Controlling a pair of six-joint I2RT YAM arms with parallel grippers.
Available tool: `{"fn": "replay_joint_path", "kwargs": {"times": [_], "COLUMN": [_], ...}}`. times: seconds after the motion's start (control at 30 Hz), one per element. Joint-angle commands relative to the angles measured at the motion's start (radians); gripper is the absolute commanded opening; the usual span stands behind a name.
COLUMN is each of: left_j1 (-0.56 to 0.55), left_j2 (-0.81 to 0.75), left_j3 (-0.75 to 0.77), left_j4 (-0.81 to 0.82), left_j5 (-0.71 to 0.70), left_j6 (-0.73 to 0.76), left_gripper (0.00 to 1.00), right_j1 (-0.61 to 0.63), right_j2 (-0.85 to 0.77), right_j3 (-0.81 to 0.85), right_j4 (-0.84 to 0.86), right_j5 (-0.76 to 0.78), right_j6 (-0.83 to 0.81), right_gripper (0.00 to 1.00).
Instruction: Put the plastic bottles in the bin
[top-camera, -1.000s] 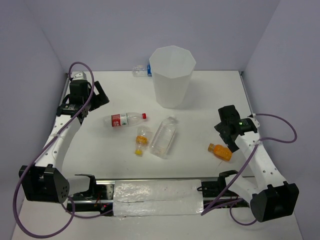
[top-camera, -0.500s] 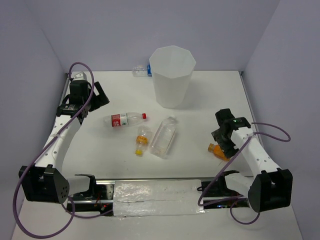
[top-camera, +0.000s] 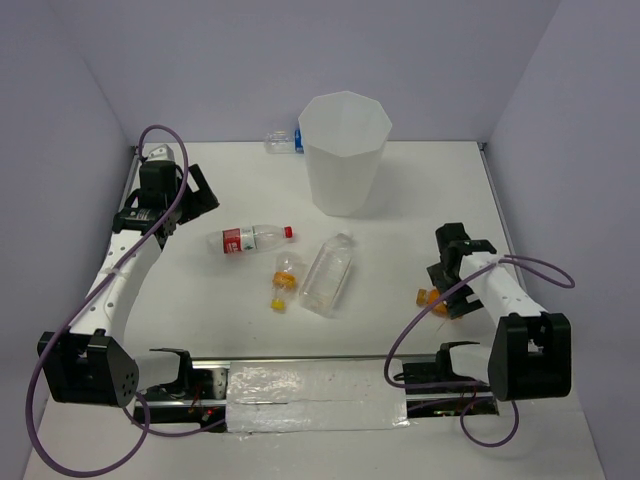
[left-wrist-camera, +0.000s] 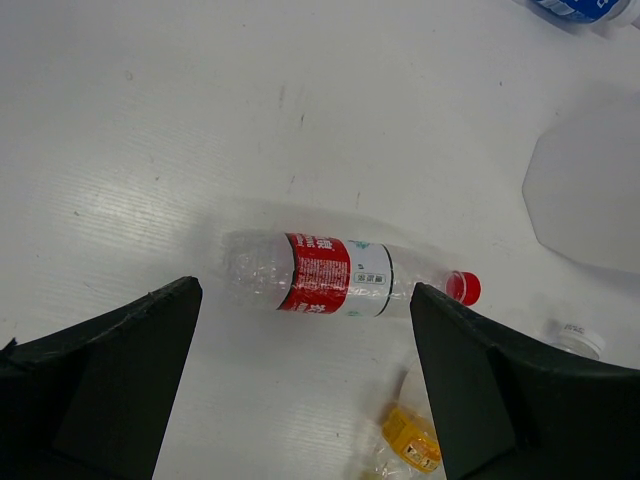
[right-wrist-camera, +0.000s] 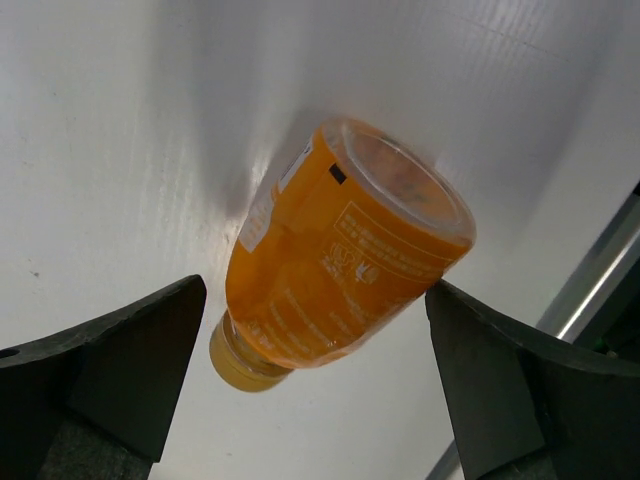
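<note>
The bin (top-camera: 345, 110) stands upright at the back centre. A bottle with a red label (top-camera: 255, 239) (left-wrist-camera: 335, 275), one with a yellow cap (top-camera: 283, 280) (left-wrist-camera: 410, 440) and a wide clear one (top-camera: 328, 273) lie mid-table. A blue-labelled bottle (top-camera: 283, 140) (left-wrist-camera: 585, 8) lies behind the bin. My right gripper (top-camera: 447, 292) (right-wrist-camera: 315, 290) is down over the orange bottle (top-camera: 430, 298) (right-wrist-camera: 345, 260), open, a finger on each side of it. My left gripper (top-camera: 198, 196) (left-wrist-camera: 303, 340) hangs open and empty at the far left, above the table.
A metal rail with a taped strip (top-camera: 320, 385) runs along the near edge between the arm bases. Grey walls close in the table at the back and both sides. The bin's side (left-wrist-camera: 590, 190) shows at the right of the left wrist view.
My right arm has swung down and toward the near edge, bringing its open fingers around the orange bottle. The left arm and the other bottles have stayed put.
</note>
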Motion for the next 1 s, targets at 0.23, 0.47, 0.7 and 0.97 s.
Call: {"fn": "replay_joint_path", "kwargs": {"times": [0.23,0.47,0.7,0.97], "left_j1": [-0.005,-0.005,-0.005,-0.005], "left_j2": [-0.025,-0.012,0.015,-0.006], "left_j3": [0.021,0.023,0.029,0.056], "left_j4": [0.011,0.023,0.022,0.0], "left_j5": [0.009,0.019,0.047,0.041], "left_j6": [-0.005,-0.018,-0.046,-0.04], "left_gripper": [1.0,0.99,1.0,1.0], "right_j1": [-0.005,-0.002,0.004,0.154], "right_j2": [0.029,-0.17,-0.317,-0.225], "right_j3": [-0.098,-0.083,0.058,0.496], "right_j4": [0.192,0.27,0.361,0.467], "right_j5": [0.045,0.02,-0.087,-0.156], "right_j6": [-0.029,-0.167,-0.374,-0.549], "right_gripper": [0.87,0.66,0.45,0.47]}}
